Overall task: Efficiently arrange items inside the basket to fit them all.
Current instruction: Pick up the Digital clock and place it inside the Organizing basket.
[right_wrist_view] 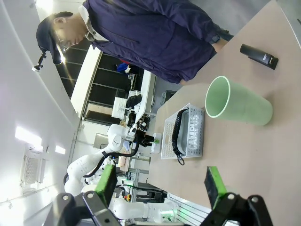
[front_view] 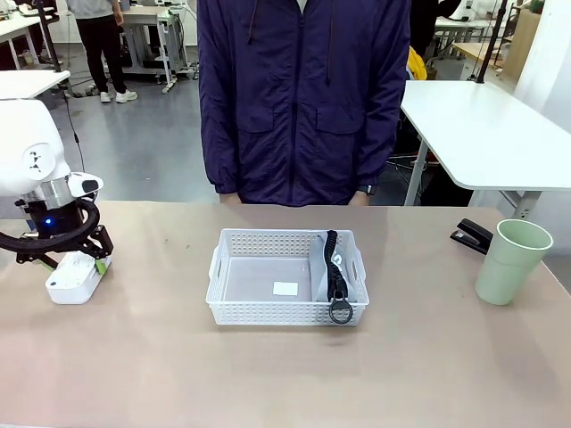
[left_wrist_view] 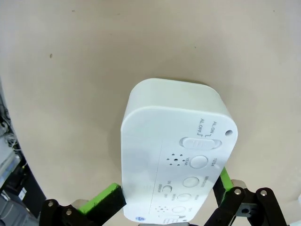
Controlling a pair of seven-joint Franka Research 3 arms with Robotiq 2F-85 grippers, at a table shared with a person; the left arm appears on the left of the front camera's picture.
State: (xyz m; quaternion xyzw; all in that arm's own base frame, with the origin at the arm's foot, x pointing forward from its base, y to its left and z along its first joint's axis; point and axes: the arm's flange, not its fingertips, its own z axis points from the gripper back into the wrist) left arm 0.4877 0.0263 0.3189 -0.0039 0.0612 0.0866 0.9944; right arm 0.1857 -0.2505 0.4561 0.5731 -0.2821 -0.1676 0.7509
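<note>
A tan table (front_view: 178,374) stands in a workshop with white desks behind. At its near left edge the left gripper (left_wrist_view: 169,186) straddles a small white alarm clock (left_wrist_view: 174,127), jaws wide, one green pad (left_wrist_view: 106,200) close on each side. Whether they press it, I cannot tell. The right gripper (right_wrist_view: 161,181) hangs wide apart above the table, nothing between its pads. At mid-table sits the white perforated basket (front_view: 268,312). The grey "CAMPUS" pouch (front_view: 321,267) stands on edge along its right wall, and its black ring (front_view: 341,310) hangs over the front rim. Well right stands the pale green cup (front_view: 511,261), upright. The black stapler (front_view: 471,237) lies just behind it. A person in a dark jacket (front_view: 303,98) stands at the far side.
</note>
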